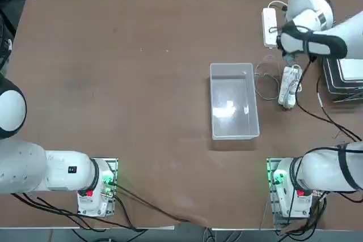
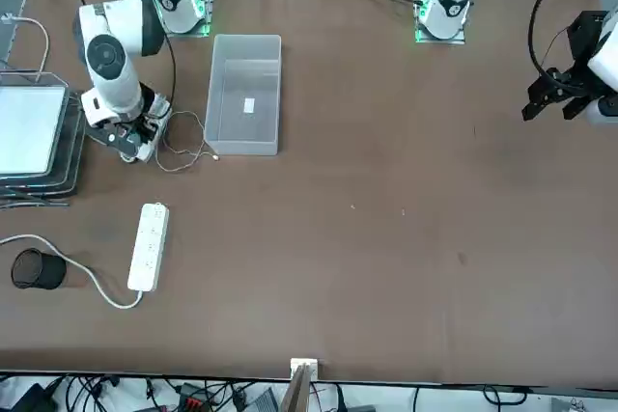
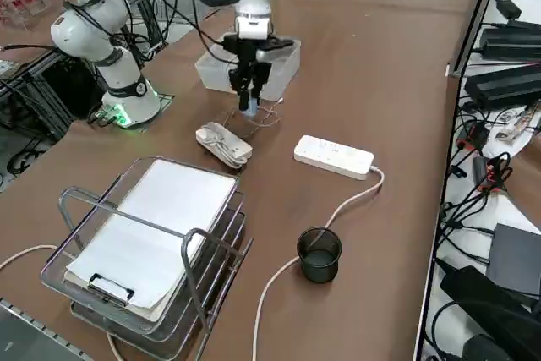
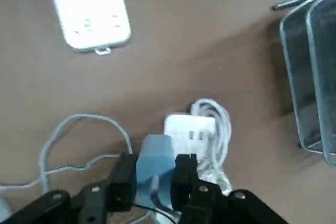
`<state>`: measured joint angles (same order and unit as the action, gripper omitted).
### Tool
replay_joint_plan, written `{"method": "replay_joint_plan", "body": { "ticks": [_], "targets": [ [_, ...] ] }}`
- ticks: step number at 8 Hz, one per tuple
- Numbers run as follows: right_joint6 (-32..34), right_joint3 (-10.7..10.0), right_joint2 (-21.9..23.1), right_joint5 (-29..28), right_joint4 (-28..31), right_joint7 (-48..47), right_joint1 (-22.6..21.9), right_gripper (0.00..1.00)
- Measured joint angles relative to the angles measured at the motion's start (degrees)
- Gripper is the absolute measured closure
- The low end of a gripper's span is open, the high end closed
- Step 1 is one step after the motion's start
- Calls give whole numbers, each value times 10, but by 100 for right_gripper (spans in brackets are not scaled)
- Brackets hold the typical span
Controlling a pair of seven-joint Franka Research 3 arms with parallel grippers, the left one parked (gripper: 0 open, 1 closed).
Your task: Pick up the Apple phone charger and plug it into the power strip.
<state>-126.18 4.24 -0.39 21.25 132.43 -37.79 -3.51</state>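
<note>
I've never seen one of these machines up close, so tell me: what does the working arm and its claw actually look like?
The right arm is built of rounded, glossy white segments with dark joint rings. Black cables run along it. Its base sits on a metal plate and glows green, with a red spot. The right gripper is black, and its jaws are two short, blocky black fingers.

Plain brown table; long white bar-shaped plastic power strip; black claw gripping a pale blue-white cube charger.
</note>
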Motion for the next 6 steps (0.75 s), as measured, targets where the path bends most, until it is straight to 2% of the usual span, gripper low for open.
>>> {"method": "replay_joint_plan", "body": {
  "ticks": [2,4,6],
  "targets": [
    [29,0,-34,-60,-70,47,0,64],
    [34,0,-87,-111,-136,100,0,64],
    [34,-1,-139,-129,-190,137,1,64]
  ]
}}
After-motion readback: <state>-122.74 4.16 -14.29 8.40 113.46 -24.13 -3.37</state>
